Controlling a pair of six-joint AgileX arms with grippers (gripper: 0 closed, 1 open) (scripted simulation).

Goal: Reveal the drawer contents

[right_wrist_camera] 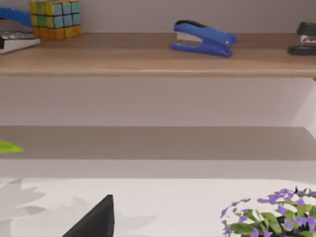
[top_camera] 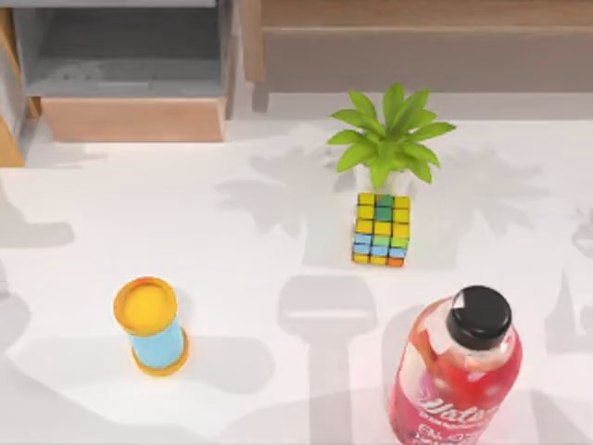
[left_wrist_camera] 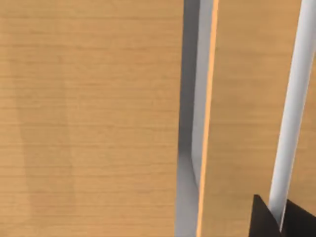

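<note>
Fingertips of my left hand (left_wrist_camera: 281, 217) show dark against the tan front panel; whether they are open or closed I cannot tell. I see the drawer (top_camera: 130, 69) at the bench's (top_camera: 232, 278) far left, pulled out, grey floor exposed. Pull straight, avoid racking.

The drawer (top_camera: 130, 79) stands pulled out, grey interior exposed, its tan front panel facing the table (top_camera: 232, 278).

I count one drawer (top_camera: 130, 69), one green plant (top_camera: 389, 139), one red bottle (top_camera: 454, 380) and one yellow-and-blue tube (top_camera: 153, 324). Puzzle cubes: two (top_camera: 381, 228) (right_wrist_camera: 54, 19), perhaps. One blue stapler (right_wrist_camera: 203, 38), one purple-flowered plant (right_wrist_camera: 276, 217).
</note>
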